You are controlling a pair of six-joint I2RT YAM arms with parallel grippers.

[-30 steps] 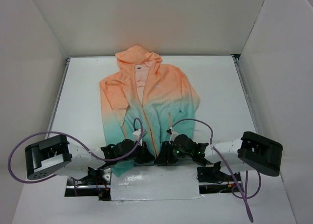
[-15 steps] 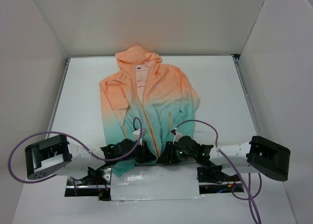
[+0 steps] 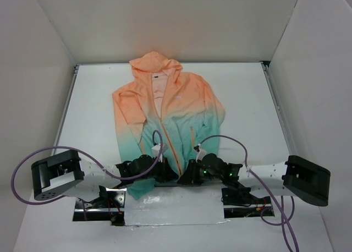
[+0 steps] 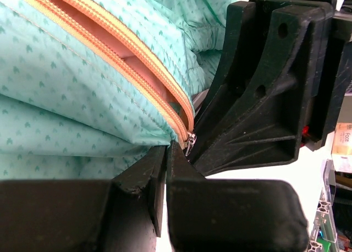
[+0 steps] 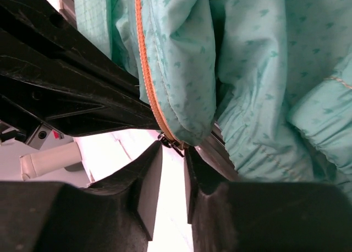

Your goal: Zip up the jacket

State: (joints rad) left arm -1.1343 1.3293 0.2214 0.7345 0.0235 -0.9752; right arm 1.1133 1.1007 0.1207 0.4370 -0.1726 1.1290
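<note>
The jacket (image 3: 168, 117) lies flat, front up, on the white desk (image 3: 99, 98). Its long axis runs from the near edge to the far edge. The peach hood (image 3: 155, 62) points away from the arm bases and the teal hem (image 3: 137, 187) points toward them. The orange zipper (image 3: 165, 128) follows this axis, slanting slightly rightward as it nears the hem.

Both arms reach inward so that the left fingers (image 3: 163, 175) and right fingers (image 3: 187, 177) meet at the zipper's bottom end, where closing has to start. In the left wrist view the two orange tapes spread apart above a small metal slider (image 4: 190, 142), so the front is judged not yet closed. The left fingers are drawn together to a thin slit and appear to pinch the hem corner just beside the slider, probably to anchor the fabric.

In the right wrist view the right fingers stand a narrow gap apart. A metal zipper piece (image 5: 171, 143) sits at the mouth of that gap, and whether they clamp it cannot be told. The opposing grips suggest one side holds while the other draws toward the hood.
</note>
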